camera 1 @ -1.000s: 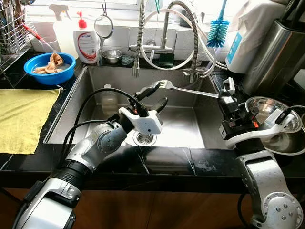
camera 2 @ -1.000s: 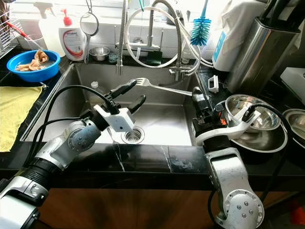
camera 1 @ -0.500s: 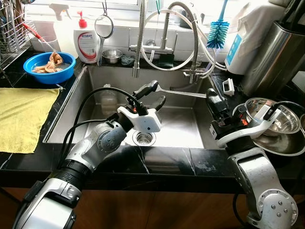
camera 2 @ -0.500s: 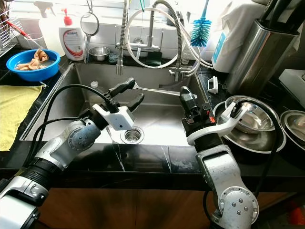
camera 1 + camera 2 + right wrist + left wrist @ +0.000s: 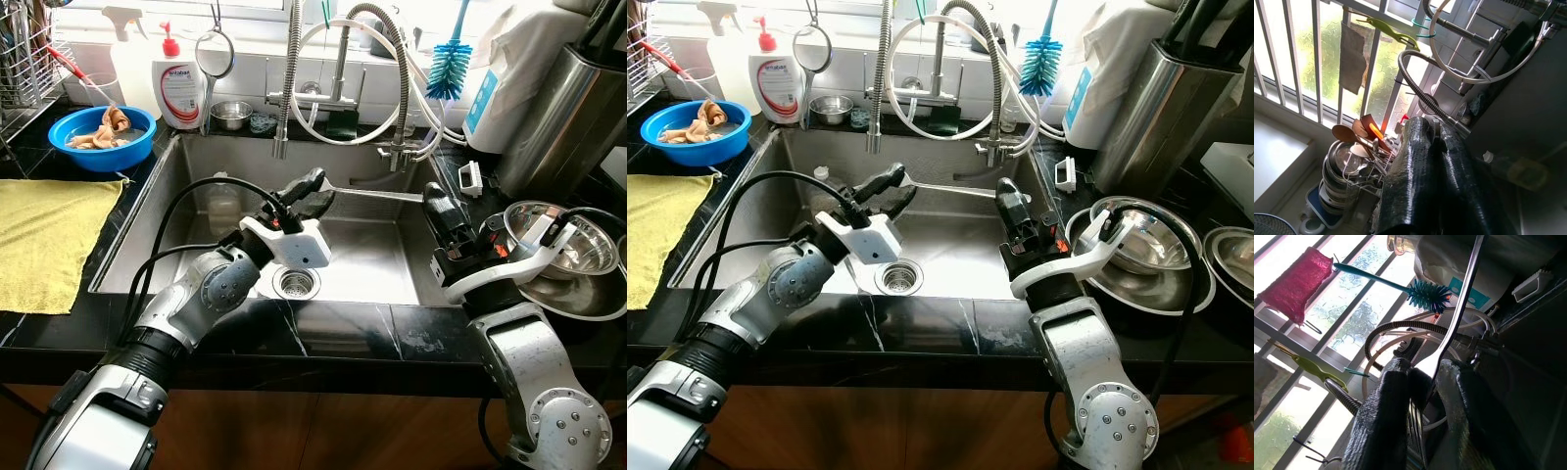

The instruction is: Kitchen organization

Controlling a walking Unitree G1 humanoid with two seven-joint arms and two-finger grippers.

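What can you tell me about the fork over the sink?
The fork is shiny metal with a long slim handle, lying roughly level above the steel sink. The right gripper is shut on its handle end; the left gripper is closing on its tined end, tines between the black fingers.

Home kitchen: steel sink (image 5: 186, 211) in black counter (image 5: 343, 328), spring faucet (image 5: 377, 59), dish soap bottle (image 5: 178, 86), drying rack (image 5: 24, 69).

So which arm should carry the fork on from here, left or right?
Probably the left. The left tool is closing on the fork's tine end over the sink, while the right tool grips the handle end. The left sits nearer the yellow towel.
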